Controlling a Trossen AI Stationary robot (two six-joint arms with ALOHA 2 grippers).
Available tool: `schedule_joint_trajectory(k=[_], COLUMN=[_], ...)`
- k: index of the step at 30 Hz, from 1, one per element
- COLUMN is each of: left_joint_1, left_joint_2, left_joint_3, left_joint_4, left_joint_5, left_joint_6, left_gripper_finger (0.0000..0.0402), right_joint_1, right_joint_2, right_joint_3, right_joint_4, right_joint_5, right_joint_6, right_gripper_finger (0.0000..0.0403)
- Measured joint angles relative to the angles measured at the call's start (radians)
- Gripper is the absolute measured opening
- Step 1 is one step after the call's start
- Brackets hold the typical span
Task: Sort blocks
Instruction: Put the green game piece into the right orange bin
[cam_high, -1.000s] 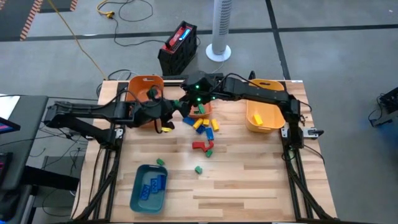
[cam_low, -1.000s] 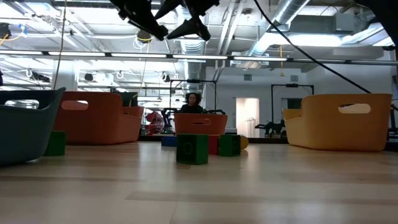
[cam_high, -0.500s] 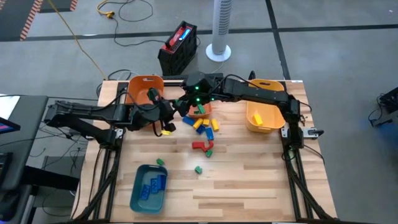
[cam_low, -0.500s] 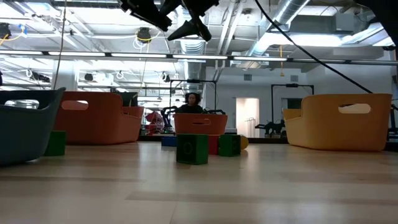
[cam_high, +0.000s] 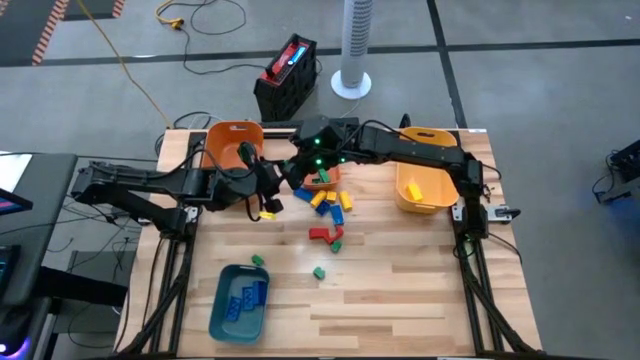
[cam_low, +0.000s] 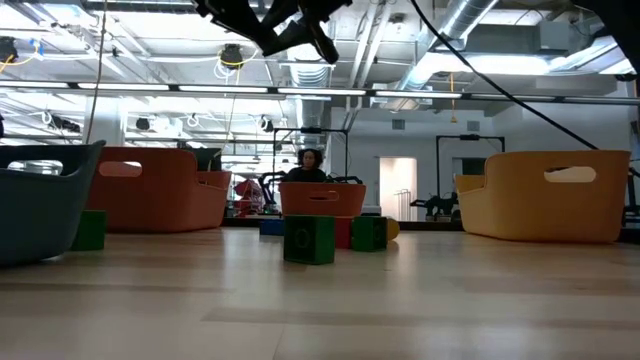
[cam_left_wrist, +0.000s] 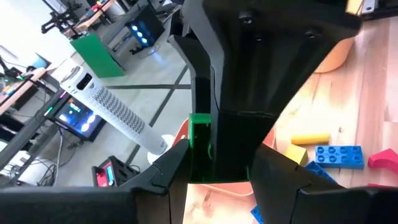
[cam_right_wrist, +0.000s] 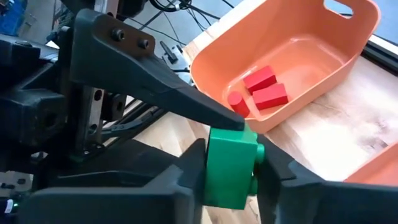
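A green block (cam_right_wrist: 230, 165) hangs in the air over the table's far middle, between my two grippers, which meet tip to tip. My left gripper (cam_high: 278, 178) reaches in from the left and is shut on the block. My right gripper (cam_high: 297, 172) comes from the right and is shut on the same block. In the left wrist view only a strip of the green block (cam_left_wrist: 200, 143) shows beside the right gripper's dark body. Loose blocks (cam_high: 330, 200) in blue, yellow and red lie on the table below. My left gripper pinches the green block between its two fingers, coming about level from the table's left. One finger (cam_right_wrist: 186, 99) lies on the block's top face (cam_right_wrist: 239, 134); the other is hidden. The block is clear of the table. My right gripper pinches the block's two side faces (cam_right_wrist: 214, 168) between its fingers (cam_right_wrist: 183, 177), coming from the table's right. The block sits upright between them, lifted clear, with the left gripper's finger on its top.
An orange bin (cam_high: 232, 140) with red blocks (cam_right_wrist: 261, 87) stands far left, a yellow bin (cam_high: 420, 185) far right, a teal bin (cam_high: 240, 300) with blue blocks near left. Red blocks (cam_high: 325, 236) and two green blocks (cam_high: 320, 271) lie mid-table. A small orange tray (cam_high: 322, 178) sits under the grippers.
My right gripper has shut on the green block that my left gripper holds; its fingers stood apart before. My left gripper has shifted a little toward the right gripper, keeping its hold.
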Motion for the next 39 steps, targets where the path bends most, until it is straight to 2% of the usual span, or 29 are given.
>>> schedule_joint_trajectory(k=[5, 11, 16, 21, 27, 31, 39], left_joint_1=[0.0, 0.0, 0.006, 0.006, 0.009, 0.009, 0.009], left_joint_2=[0.0, -0.002, -0.002, -0.002, -0.002, -0.006, -0.003], left_joint_3=[0.0, 0.001, 0.001, 0.001, 0.001, 0.001, 0.001], left_joint_4=[-0.009, -0.005, -0.023, -0.074, -0.157, -0.166, -0.166], left_joint_5=[0.018, 0.046, 0.015, 0.017, 0.026, 0.067, 0.121], left_joint_6=[-0.027, -0.051, -0.132, -0.281, -0.471, -0.553, -0.627], left_gripper_finger=[0.0154, 0.0225, 0.0266, 0.0271, 0.0272, 0.0272, 0.0272], right_joint_1=[-0.002, -0.002, -0.018, -0.076, -0.17, -0.211, -0.224], right_joint_2=[0.0, 0.0, 0.0, 0.0, 0.003, 0.0, 0.002], right_joint_3=[0.0, 0.0, 0.0, -0.004, -0.125, -0.225, -0.397], right_joint_4=[-0.006, -0.02, -0.128, -0.28, -0.286, -0.229, -0.063], right_joint_5=[-0.001, -0.002, -0.002, -0.001, -0.001, 0.0, -0.002], right_joint_6=[-0.02, -0.033, -0.07, -0.151, -0.213, -0.24, -0.248], right_gripper_finger=[0.0083, 0.0087, 0.0087, 0.0087, 0.0087, 0.0087, 0.0087])
